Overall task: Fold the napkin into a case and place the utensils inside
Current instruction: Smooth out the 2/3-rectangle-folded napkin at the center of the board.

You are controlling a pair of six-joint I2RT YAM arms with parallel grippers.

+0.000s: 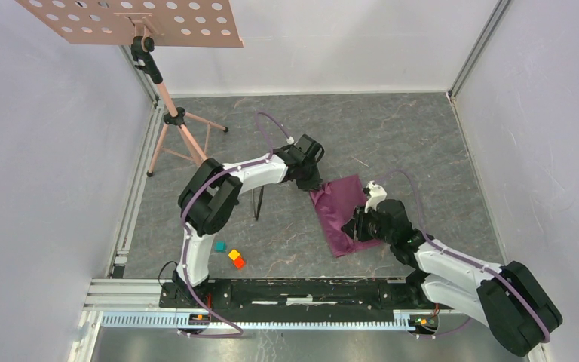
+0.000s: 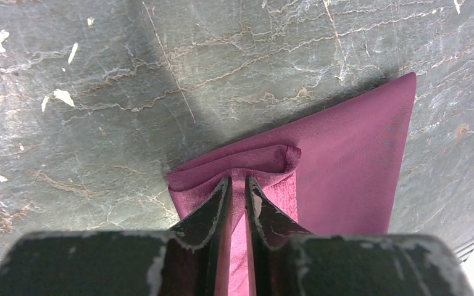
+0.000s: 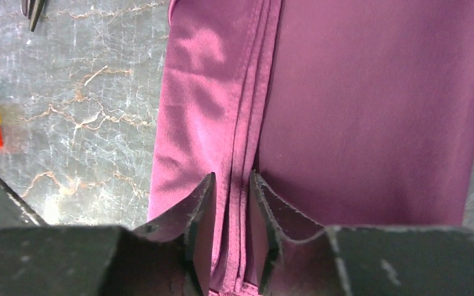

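Creasing looks best done with the left pincer (image 2: 237,182), clamped on a bunched corner of the napkin (image 1: 335,207), holding the fold taut while the right pincer (image 3: 231,179), jaws apart astride the stacked hems, lifts off without dragging layers. As a case the napkin, lying on the worktop (image 1: 392,136), seems to hold nothing yet; the utensils (image 1: 258,204) lie at its nine o'clock, well apart.

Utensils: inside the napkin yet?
No, the utensils lie bare on the table, apart from the napkin.
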